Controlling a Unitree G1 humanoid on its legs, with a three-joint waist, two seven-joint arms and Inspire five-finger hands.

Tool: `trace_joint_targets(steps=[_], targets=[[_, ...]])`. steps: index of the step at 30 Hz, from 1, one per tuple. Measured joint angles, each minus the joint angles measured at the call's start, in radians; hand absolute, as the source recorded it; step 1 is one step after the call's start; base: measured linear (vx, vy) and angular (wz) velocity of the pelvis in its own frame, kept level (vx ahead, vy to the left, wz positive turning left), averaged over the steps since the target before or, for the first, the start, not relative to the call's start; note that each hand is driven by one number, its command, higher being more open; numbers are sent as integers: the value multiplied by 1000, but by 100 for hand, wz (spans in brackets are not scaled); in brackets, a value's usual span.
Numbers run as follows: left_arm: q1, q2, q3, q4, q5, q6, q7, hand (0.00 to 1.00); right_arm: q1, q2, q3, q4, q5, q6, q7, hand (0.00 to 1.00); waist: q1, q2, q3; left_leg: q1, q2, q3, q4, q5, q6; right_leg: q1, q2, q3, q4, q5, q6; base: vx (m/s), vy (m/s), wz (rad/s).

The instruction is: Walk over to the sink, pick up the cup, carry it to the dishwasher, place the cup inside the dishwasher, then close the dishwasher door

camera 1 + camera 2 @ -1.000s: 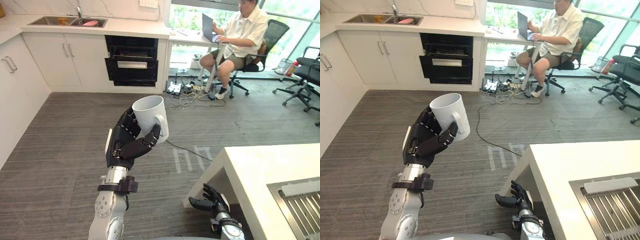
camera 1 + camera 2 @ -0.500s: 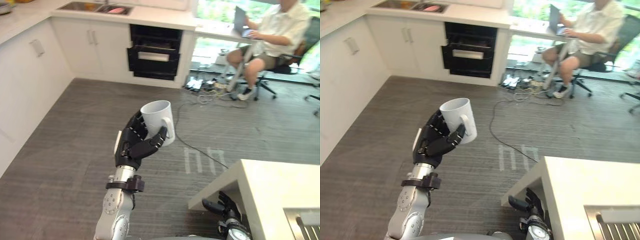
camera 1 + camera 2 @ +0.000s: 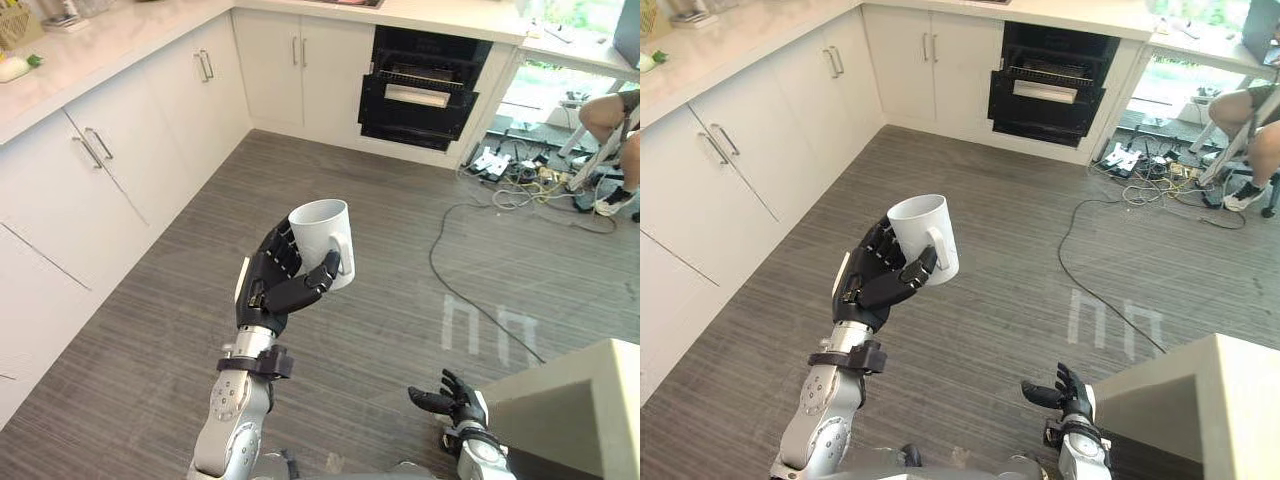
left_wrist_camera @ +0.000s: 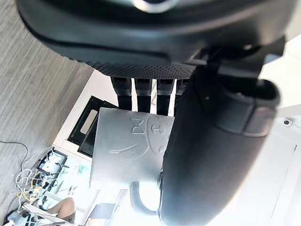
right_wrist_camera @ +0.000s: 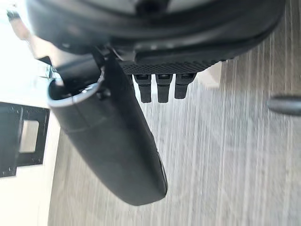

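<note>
You get bright daylight from the window [image 3: 1165, 95] far right, a pale sheen on the floor [image 3: 380, 210] near it; cabinets [image 3: 150, 150] on the left evenly lit, shadows soft. Left wrist view blows out white behind the cup [image 4: 124, 150]

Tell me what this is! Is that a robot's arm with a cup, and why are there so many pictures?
Yes, it is a robot with two silver arms and dark hands. Two pictures come from the camera eyes in its head, looking down. The other two come from little cameras on its wrists, so each hand looks huge and close. Its left hand has its fingers curled round a white cup, held up over the grey floor. Its right hand hangs low, open and holding nothing. Ahead, in the white cabinets, is the black dishwasher. A person's leg shows at the far right.
</note>
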Motion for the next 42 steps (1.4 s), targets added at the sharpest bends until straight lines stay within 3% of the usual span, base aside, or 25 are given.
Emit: trace_joint_targets(steps=[1, 3, 7, 9, 10, 12, 14, 15, 16, 17, 19, 23, 25, 26, 28, 29, 30, 31, 32, 33, 34, 35, 37, 40, 42], targets=[[0, 0, 2, 0, 0, 0, 0, 30, 2, 11, 0, -15, -11, 1, 1, 90, -18, 0, 7, 8, -1, -30, -4, -3, 3, -20, 69, 76, 62, -60, 24, 111, 122, 59], [-4, 1, 0, 0, 0, -2, 0, 30, -1, 11, 1, -59, -15, 1, 0, 90, -16, -6, 15, 29, -12, -42, -19, -14, 6, -46, 143, 92, 70, -112, 14, 125, 39, 34], [-19, 3, -13, 1, 0, -2, 0, 30, -33, -13, 0, -156, -15, -5, -11, 90, -19, 12, 29, 70, -7, -55, -56, -58, 10, -167, 235, 50, -5, -125, -2, 266, -37, 12], [-28, 2, -18, 4, 0, -2, 0, 30, -40, -22, 0, -198, -15, -5, -17, 90, -32, 15, 32, 101, 3, -80, -77, -69, -18, -219, 248, 56, -84, -73, -7, 399, -129, 36], [-35, 2, -19, 11, 1, -2, 0, 30, -38, -28, 0, -222, -16, -5, -19, 90, -50, 14, 31, 123, 13, -111, -70, -89, -51, -224, 253, 67, -89, 0, -23, 435, -174, 52], [-42, -11, -22, 30, 1, -2, 3, 30, -34, -44, 2, -280, -25, -5, -27, 90, -59, 46, 17, 154, 70, -147, -51, -117, -145, -206, 286, 20, -7, -36, -77, 639, -227, 47], [-37, -21, -24, 31, 0, 6, 3, 30, -27, -43, 21, -331, -26, -5, -32, 90, -59, 59, 26, 122, 123, -166, 134, -91, -187, -133, 333, -4, -15, -76, -105, 578, -223, 16], [-25, -31, -23, 30, 0, 9, 2, 30, 8, -39, 47, -389, -26, -6, -35, 90, -46, 65, 32, 36, 178, -177, 412, -2, -155, -34, 368, -9, -60, -87, -122, 449, -179, -1], [-19, -36, -26, 27, 0, 9, 2, 30, 28, -37, 63, -423, -26, -10, -38, 90, -35, 67, 33, -9, 202, -178, 541, 18, -145, 13, 383, -6, -87, -92, -128, 538, -194, -21], [0, -45, -33, 4, 0, 9, 2, 30, 53, -31, 80, -481, -26, -22, -45, 90, -9, 68, 32, -85, 240, -161, 715, 17, -144, 95, 404, 5, -134, -94, -132, 613, -176, -38], [15, -51, -38, -44, 0, 8, -1, 30, 59, -16, 96, -541, -25, -46, -49, 90, 18, 67, 33, -195, 253, -141, 806, -4, -135, 186, 410, 31, -207, -105, -149, 542, -120, -36], [16, -71, -32, -66, 0, -2, -14, 30, 20, -11, 99, -512, -26, -53, -49, 90, 57, 58, 39, -358, 175, -113, 530, -54, -137, 353, 386, 70, -362, -147, -132, 470, 80, -18], [18, -74, -25, -63, 1, -1, -15, 30, -11, -30, 84, -433, -26, -52, -47, 90, 69, 51, 43, -372, 76, -119, 128, 28, -159, 404, 335, 80, -372, -211, -89, 609, 261, -22], [19, -72, -12, -63, 1, -1, -16, 30, -22, -32, 81, -390, -26, -51, -46, 90, 78, 40, 43, -362, 36, -116, 80, 166, -135, 423, 303, 102, -370, -238, -64, 448, 207, -34], [10, -72, -2, -63, 2, -1, -11, 30, -25, -33, 81, -357, -26, -50, -46, 90, 74, 36, 39, -372, 15, -104, 139, 217, -46, 429, 269, 123, -345, -244, -54, 568, 240, -18], [3, -67, 9, -62, 2, 1, -2, 30, -22, -28, 81, -334, -28, -37, -38, 90, 71, 23, 41, -376, 8, -81, 227, 124, -22, 418, 244, 158, -266, -238, -44, 794, 324, -7], [3, -57, 9, -62, 2, 1, 2, 30, -19, -25, 81, -327, -28, -32, -36, 90, 71, 15, 39, -365, 3, -74, 246, 93, -16, 407, 239, 170, -212, -232, -32, 668, 273, -7], [2, -38, 5, -61, 3, 3, 2, 30, -17, -18, 73, -319, -31, -29, -35, 90, 67, 5, 38, -334, -8, -63, 257, 52, -7, 379, 226, 181, -101, -205, 11, 649, 270, 2], [-2, -8, 1, -61, 13, 5, 2, 30, -17, -2, 58, -312, -45, -28, -36, 90, 62, -11, 40, -274, -27, -60, 239, 16, 1, 313, 212, 201, 99, -134, 93, 618, 243, 12], [-8, 13, -2, -61, 21, 8, 2, 30, -19, 12, 45, -312, -55, -28, -36, 90, 55, -18, 41, -223, -39, -69, 214, -10, -1, 251, 208, 217, 253, -19, 138, 602, 212, 13], [-8, 21, -2, -61, 21, 9, 2, 30, -21, 18, 42, -312, -56, -28, -36, 90, 51, -20, 41, -185, -42, -73, 198, -23, 0, 207, 205, 217, 357, -17, 136, 568, 134, 5], [-4, 21, -3, -61, 21, 10, 6, 30, -21, 22, 49, -315, -64, -29, -34, 90, 49, -18, 42, -100, -38, -77, 161, -51, -2, 124, 206, 208, 530, -67, 59, 538, 79, -4], [-3, 20, -21, -79, 21, 10, 12, 30, 0, 38, 62, -346, -65, -29, -33, 90, 41, -9, 42, 52, -9, -98, 76, -92, -8, -13, 234, 139, 623, -141, -36, 631, 36, 3], [-9, 23, -60, -140, 22, -5, 8, 30, 38, 56, 68, -427, -66, -35, -28, 90, 17, -2, 37, 190, 42, -137, -17, -131, -52, -211, 283, 55, 408, -193, -32, 548, -69, 30], [-15, 25, -76, -141, 22, -18, -1, 30, 37, 43, 60, -430, -65, -40, -32, 90, -7, -5, 31, 269, 55, -163, -82, -143, -83, -264, 293, 56, 119, -141, -13, 634, -152, 60]])
